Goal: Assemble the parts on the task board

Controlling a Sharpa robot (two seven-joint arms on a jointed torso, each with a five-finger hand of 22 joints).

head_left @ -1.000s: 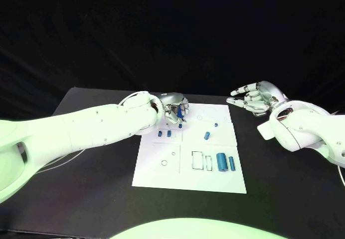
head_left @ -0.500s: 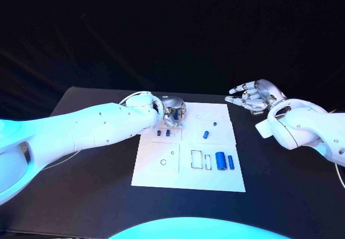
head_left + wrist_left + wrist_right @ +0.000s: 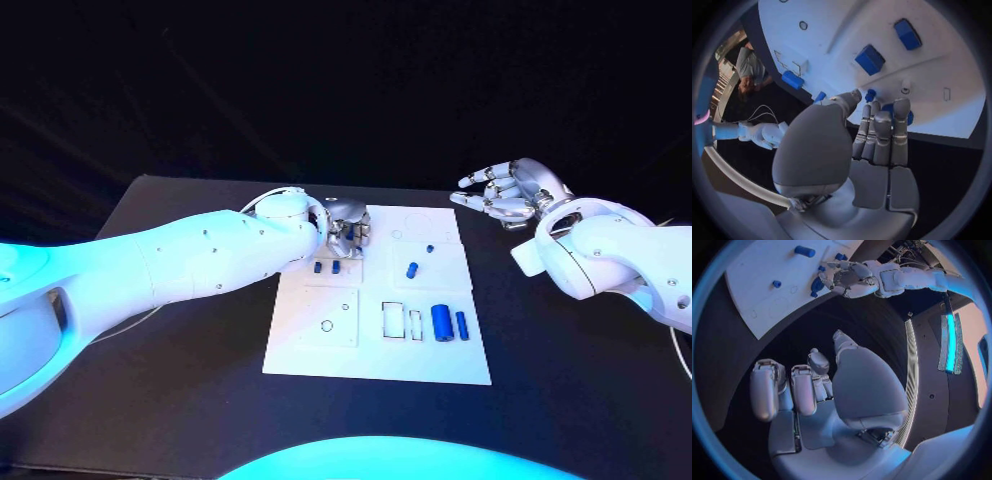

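At the far edge of the flat white rectangular task board (image 3: 325, 350), the left hand (image 3: 343, 228) hovers with its silver fingers (image 3: 882, 131) curled downward over the plate. In the left wrist view a small blue part (image 3: 906, 114) shows just behind the fingertips, partly hidden by them, and a smaller blue peg (image 3: 871, 94) sits beside the thumb tip; whether the fingers actually pinch the hidden piece cannot be told. Just beyond the fingertips lie two chunky blue block-shaped parts (image 3: 870, 59) on the white surface, near each other but apart. From the head view these appear as a pair of short dark-blue pieces (image 3: 326, 267) just below the left hand. Further from the fingers, a small blue cylinder (image 3: 413, 269) lies tilted near the board's middle, and two larger upright-lying blue cylinders (image 3: 441, 323) rest side by side next to outlined rectangular slots. The board lies flat on the black tabletop (image 3: 173, 380). The right hand (image 3: 508, 196) is raised off to the side of the board, well apart from it, its fingers (image 3: 804, 388) spread and holding nothing.
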